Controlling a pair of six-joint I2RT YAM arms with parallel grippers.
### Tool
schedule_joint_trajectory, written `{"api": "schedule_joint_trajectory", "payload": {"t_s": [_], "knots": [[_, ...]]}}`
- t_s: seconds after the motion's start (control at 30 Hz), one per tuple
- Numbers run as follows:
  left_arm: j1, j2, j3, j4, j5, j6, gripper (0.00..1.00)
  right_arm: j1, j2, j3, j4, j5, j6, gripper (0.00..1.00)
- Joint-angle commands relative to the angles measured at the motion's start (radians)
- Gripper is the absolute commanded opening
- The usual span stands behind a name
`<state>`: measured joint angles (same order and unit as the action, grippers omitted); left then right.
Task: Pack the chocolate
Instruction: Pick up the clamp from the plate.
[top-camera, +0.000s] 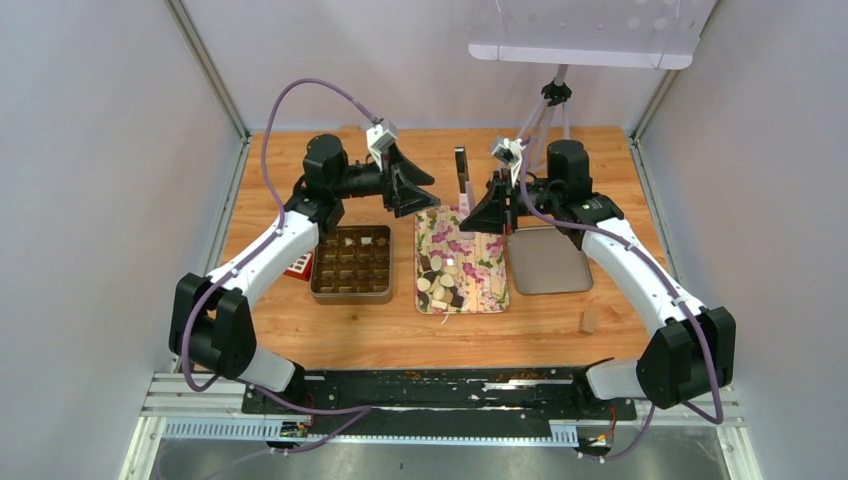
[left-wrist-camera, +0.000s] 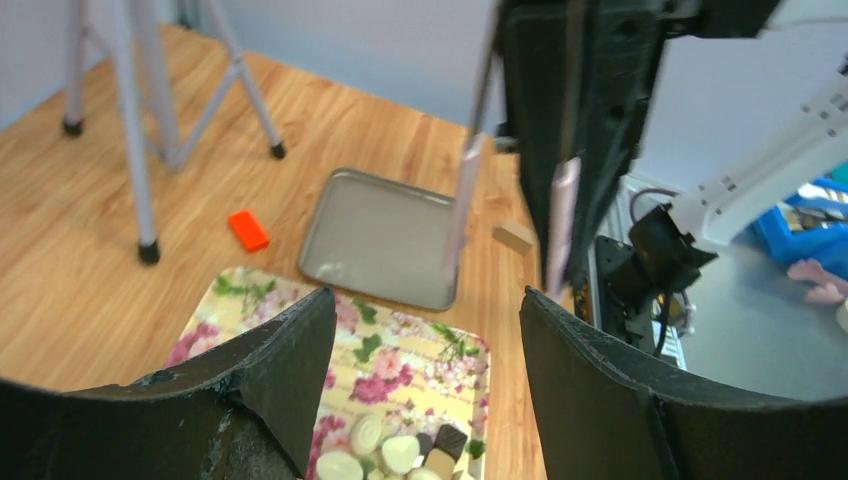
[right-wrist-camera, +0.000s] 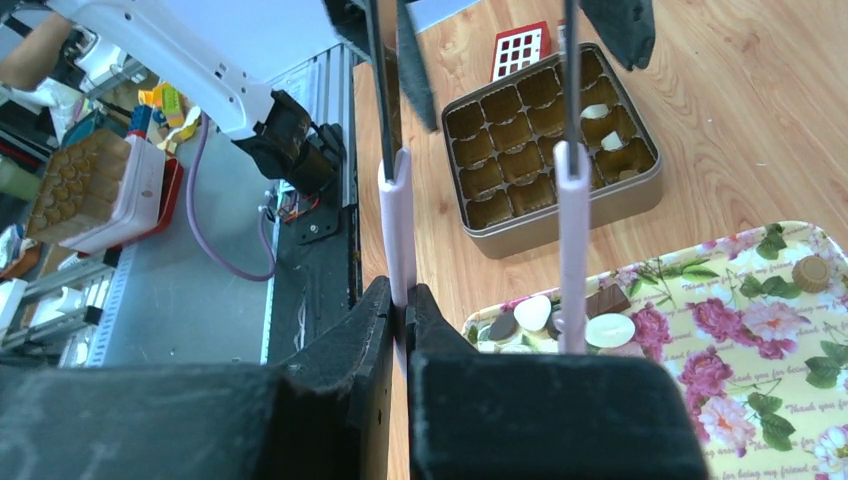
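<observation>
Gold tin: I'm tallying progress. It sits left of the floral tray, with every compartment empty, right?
Not quite. The gold tin sits left of the floral tray, but not every compartment is empty: the right wrist view shows at least two cream-white chocolates in edge compartments.

Overhead looks down; 2 wrist views share floral tray (left-wrist-camera: 400, 360).

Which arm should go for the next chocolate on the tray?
Right. The right gripper is shut on one leg of the tongs, above the tray with the chocolates. The left gripper is open, holding nothing.
</observation>
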<state>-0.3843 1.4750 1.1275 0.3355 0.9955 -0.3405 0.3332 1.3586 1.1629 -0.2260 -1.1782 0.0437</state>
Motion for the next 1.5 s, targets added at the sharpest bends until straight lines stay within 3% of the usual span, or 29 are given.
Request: {"api": "schedule_joint_trajectory", "payload": {"t_s": [0.0,0.27,0.83,0.93,1.07,1.17,1.33,1.47], "knots": [[-0.076,-0.033,0.094,0.054,0.104,0.086,0.75,0.019,-0.011,0.083,-0.169,-0.050,-0.258,0.00],[-0.149,0.046,0.216,-0.031,0.165,0.118,0.74,0.046,0.013,0.155,-0.295,-0.041,-0.415,0.00],[-0.168,0.120,0.301,-0.152,0.235,0.193,0.59,0.058,-0.002,0.148,-0.288,-0.019,-0.429,0.00],[-0.171,0.136,0.346,-0.278,0.251,0.276,0.55,0.058,-0.004,0.144,-0.280,-0.015,-0.420,0.00],[-0.172,0.158,0.429,-0.545,0.249,0.466,0.55,0.058,-0.004,0.140,-0.276,-0.011,-0.417,0.00],[-0.176,0.172,0.471,-0.656,0.237,0.546,0.57,0.058,-0.003,0.138,-0.271,-0.011,-0.412,0.00],[-0.179,0.182,0.487,-0.685,0.227,0.558,0.60,0.058,-0.001,0.138,-0.266,-0.011,-0.409,0.01],[-0.179,0.187,0.498,-0.695,0.228,0.565,0.56,0.058,0.000,0.134,-0.260,-0.010,-0.402,0.01]]}}
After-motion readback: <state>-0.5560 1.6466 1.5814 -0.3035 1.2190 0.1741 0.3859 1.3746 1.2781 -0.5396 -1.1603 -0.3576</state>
